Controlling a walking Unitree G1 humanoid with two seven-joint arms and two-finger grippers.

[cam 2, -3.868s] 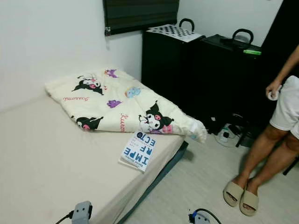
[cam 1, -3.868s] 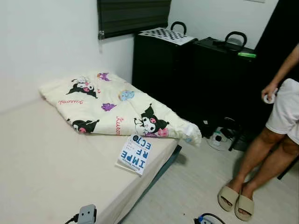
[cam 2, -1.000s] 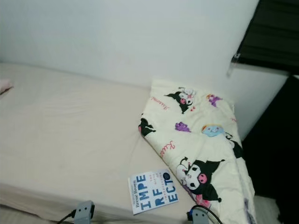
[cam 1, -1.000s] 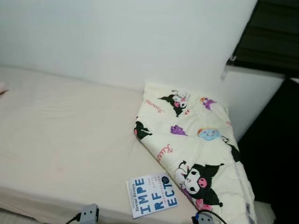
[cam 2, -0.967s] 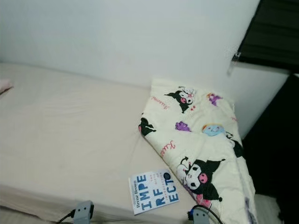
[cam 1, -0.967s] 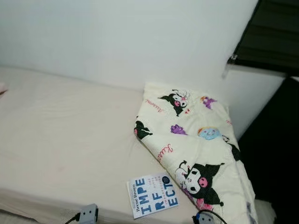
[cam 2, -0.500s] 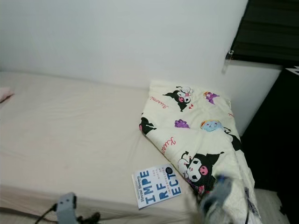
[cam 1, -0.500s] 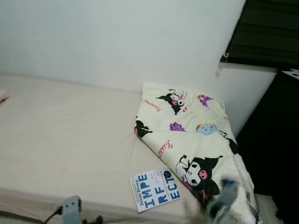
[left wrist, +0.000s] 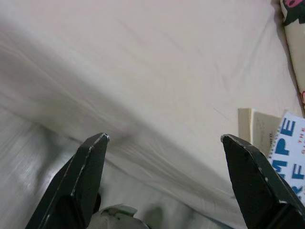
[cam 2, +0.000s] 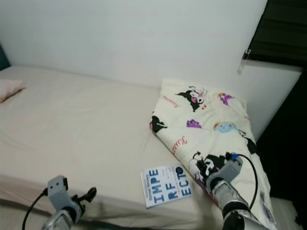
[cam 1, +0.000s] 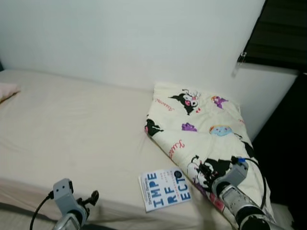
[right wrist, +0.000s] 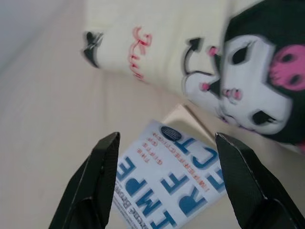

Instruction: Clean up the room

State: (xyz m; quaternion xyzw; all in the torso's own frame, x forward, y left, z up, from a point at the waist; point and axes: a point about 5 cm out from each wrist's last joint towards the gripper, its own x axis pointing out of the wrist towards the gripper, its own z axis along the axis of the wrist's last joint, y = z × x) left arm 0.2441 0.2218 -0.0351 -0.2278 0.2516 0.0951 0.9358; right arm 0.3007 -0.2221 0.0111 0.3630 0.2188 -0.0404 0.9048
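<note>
The book [cam 1: 165, 190], white-covered with big blue letters, lies flat on the bed [cam 1: 72, 139] at its near edge, touching the lower fold of the folded cartoon-print blanket [cam 1: 206, 136]. That blanket lies along the bed's right end, against the white wall [cam 1: 120, 43]. My right pincer [right wrist: 167, 157] hangs over the blanket's near corner, its fingers [right wrist: 102, 176] spread apart, the book between them in my right wrist view. My left pincer [left wrist: 167, 167] sits low at the bed's near edge, left of the book, fingers also apart and holding nothing. A pink pillow [cam 2: 10, 87] lies at the bed's far left edge.
</note>
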